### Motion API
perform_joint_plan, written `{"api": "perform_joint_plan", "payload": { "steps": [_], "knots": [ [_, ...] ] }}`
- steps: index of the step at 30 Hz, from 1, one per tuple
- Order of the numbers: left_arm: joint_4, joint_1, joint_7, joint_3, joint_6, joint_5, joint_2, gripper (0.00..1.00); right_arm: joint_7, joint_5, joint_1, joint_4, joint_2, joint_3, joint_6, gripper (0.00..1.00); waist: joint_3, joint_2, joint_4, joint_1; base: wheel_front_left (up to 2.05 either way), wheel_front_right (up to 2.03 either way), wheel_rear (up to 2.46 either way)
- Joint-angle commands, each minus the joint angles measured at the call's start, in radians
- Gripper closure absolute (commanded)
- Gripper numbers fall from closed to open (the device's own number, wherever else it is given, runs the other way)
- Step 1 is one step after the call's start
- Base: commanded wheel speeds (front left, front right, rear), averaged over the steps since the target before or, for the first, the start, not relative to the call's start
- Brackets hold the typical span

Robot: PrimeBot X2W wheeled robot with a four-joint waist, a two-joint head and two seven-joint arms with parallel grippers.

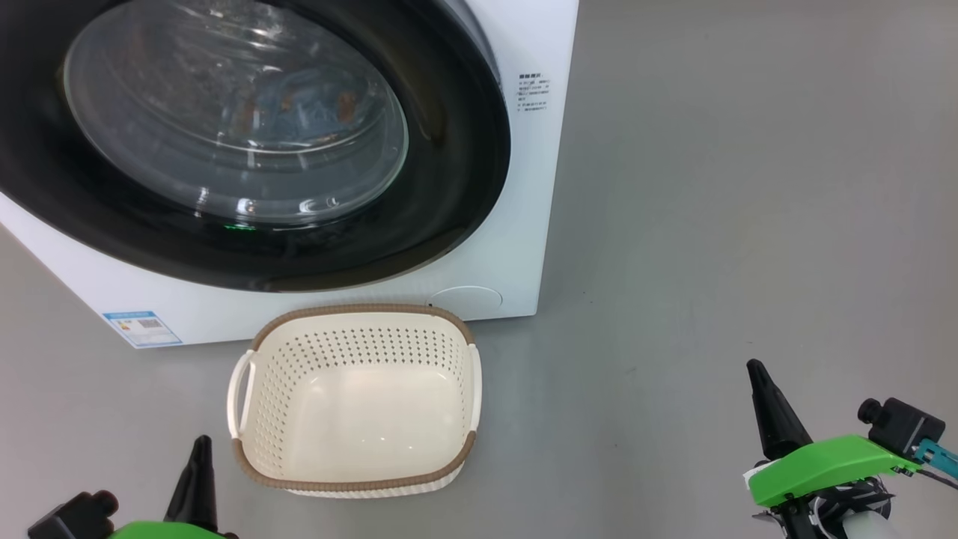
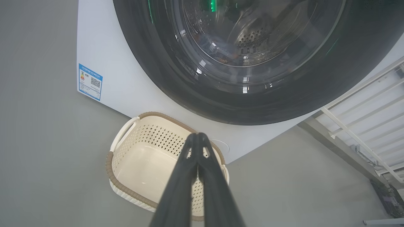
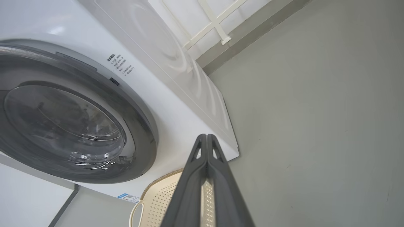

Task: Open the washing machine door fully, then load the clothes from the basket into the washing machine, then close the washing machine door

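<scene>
Both the left pincer (image 2: 198,136) and right pincer (image 3: 206,136) are closed, empty; behind the basket (image 1: 359,308), the door (image 1: 456,150) might be unlatched and swing open.

Blue label (image 1: 142,328) on washing machine (image 1: 524,224), unreadable

The washing machine door (image 1: 456,187) is cut off by the head view's top and left edges. Behind its glass, the clothes (image 1: 251,112) read as blurred orange-brown flecks under reflections, and separate garments cannot be told apart. The blue label (image 1: 142,328) and the printed notice (image 1: 533,91) are too small to read. The left gripper (image 1: 200,457) is cut off at the bottom edge. In the right wrist view, the basket (image 3: 157,201) is partly hidden behind the right gripper (image 3: 206,136) and cut off below.
</scene>
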Motion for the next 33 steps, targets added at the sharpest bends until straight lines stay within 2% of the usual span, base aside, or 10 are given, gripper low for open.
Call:
{"api": "perform_joint_plan", "payload": {
  "steps": [1, 33],
  "knots": [
    [-0.025, -0.029, 0.012, 0.02, -0.001, -0.029, 0.012, 1.0, 0.008, 0.035, 0.001, -0.032, -0.001, -0.005, -0.001, 1.0, -0.002, 0.0, 0.001, -0.0001, 0.0, 0.0, 0.0],
    [-0.037, -0.044, 0.107, 0.061, -0.002, -0.337, -0.009, 1.0, 0.105, 0.335, 0.027, -0.083, 0.023, -0.05, -0.001, 1.0, -0.04, 0.0, 0.016, -0.0001, 0.0, 0.0, 0.0]
  ]
}}
